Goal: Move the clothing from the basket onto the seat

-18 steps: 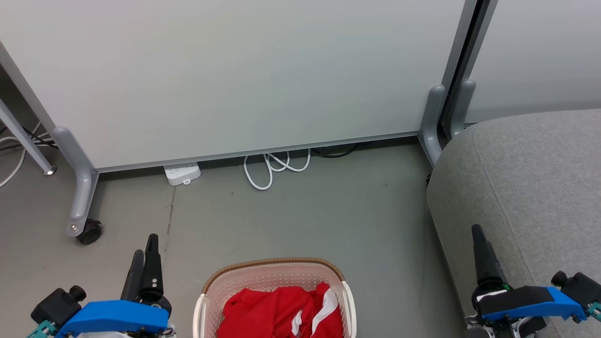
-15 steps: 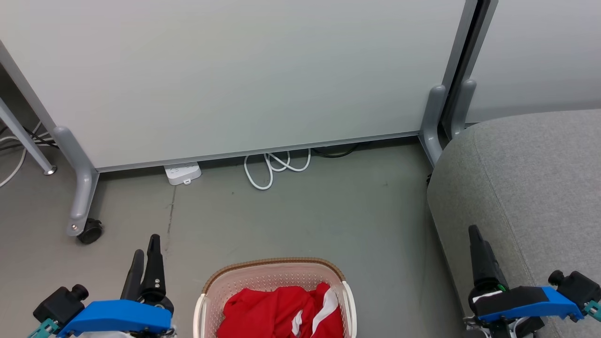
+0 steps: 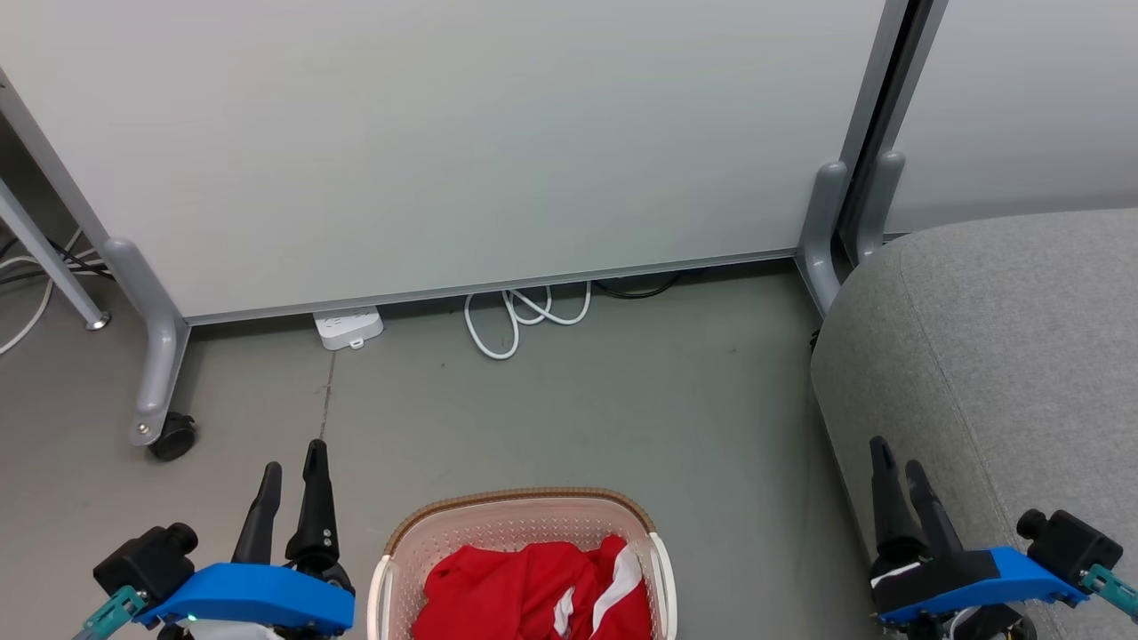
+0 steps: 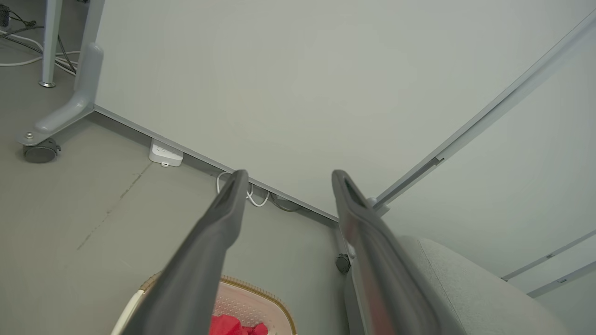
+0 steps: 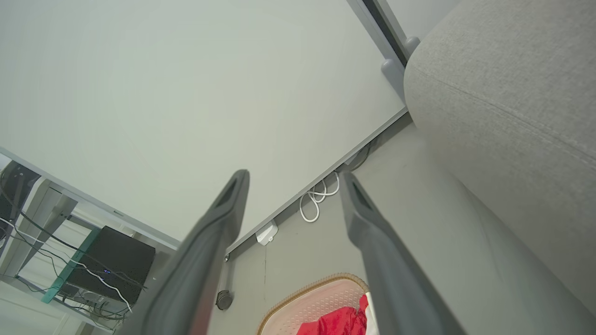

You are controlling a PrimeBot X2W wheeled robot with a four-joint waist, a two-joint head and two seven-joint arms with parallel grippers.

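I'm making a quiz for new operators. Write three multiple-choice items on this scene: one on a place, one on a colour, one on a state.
1. Where is the clothing? A. on the seat B. in the basket C. on the floor
2. What colour is most of the clothing? A. red B. blue C. green
3. How is the left gripper? A. shut on clothing B. open, empty C. shut on the basket
Answers: 1 B, it lies inside the basket; 2 A, red with white stripes; 3 B, its fingers stand apart, nothing between.
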